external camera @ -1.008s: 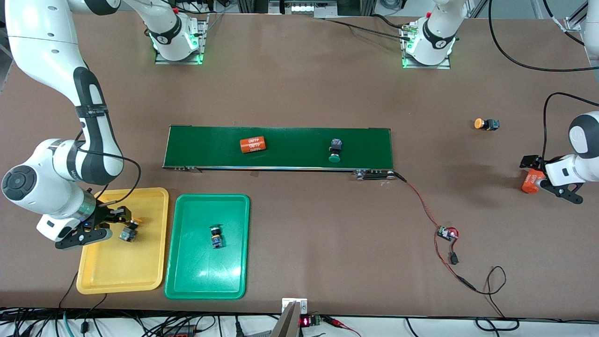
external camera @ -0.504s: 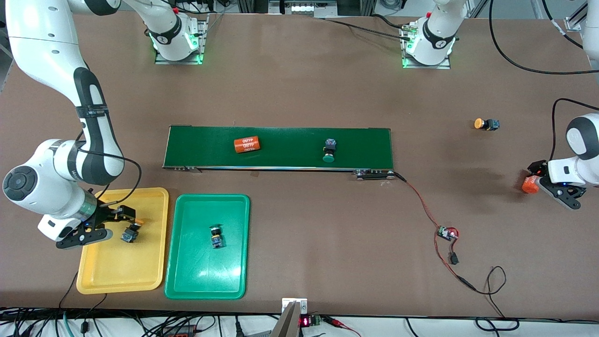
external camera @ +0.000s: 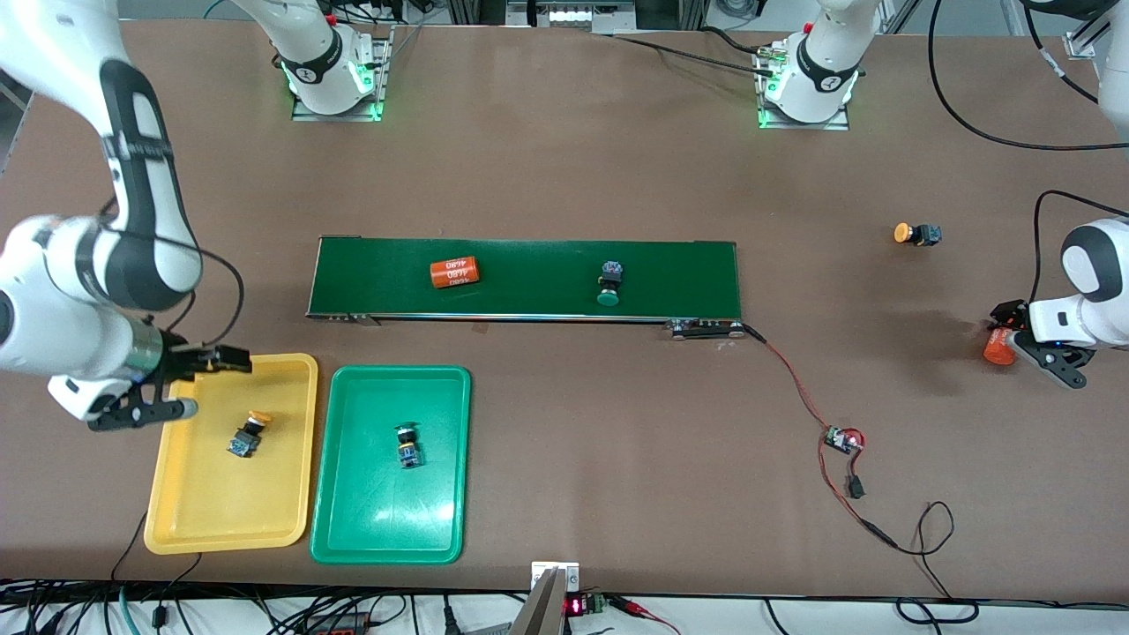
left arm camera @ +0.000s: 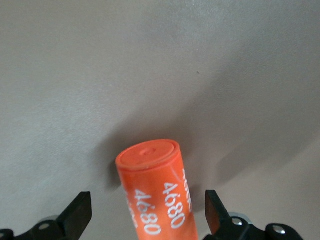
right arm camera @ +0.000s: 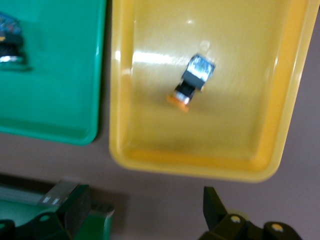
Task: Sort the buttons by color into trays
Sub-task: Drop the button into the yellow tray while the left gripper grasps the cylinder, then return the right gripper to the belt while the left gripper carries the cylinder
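One yellow-capped button (external camera: 248, 435) lies on its side in the yellow tray (external camera: 220, 503), also seen in the right wrist view (right arm camera: 192, 82). My right gripper (external camera: 207, 384) hangs open and empty over that tray's corner nearest the conveyor. A green-capped button (external camera: 407, 445) lies in the green tray (external camera: 379, 520). Another green button (external camera: 609, 284) rides on the conveyor. A second yellow button (external camera: 915, 234) lies on the bare table toward the left arm's end. My left gripper (external camera: 1014, 344) is open and low at that end, its fingers either side of an orange cylinder (left arm camera: 157, 195) without touching it.
A long dark-green conveyor belt (external camera: 529, 300) crosses the table's middle, carrying an orange printed cylinder (external camera: 454, 272). A small circuit board (external camera: 842, 438) with red wiring lies nearer the front camera than the belt's end. The green tray (right arm camera: 50, 75) sits beside the yellow tray (right arm camera: 150, 145).
My right gripper opened, left the yellow button in the yellow tray, and rose away. The belt's cylinder and green button shifted toward the right arm's end. The left gripper stays round its cylinder.
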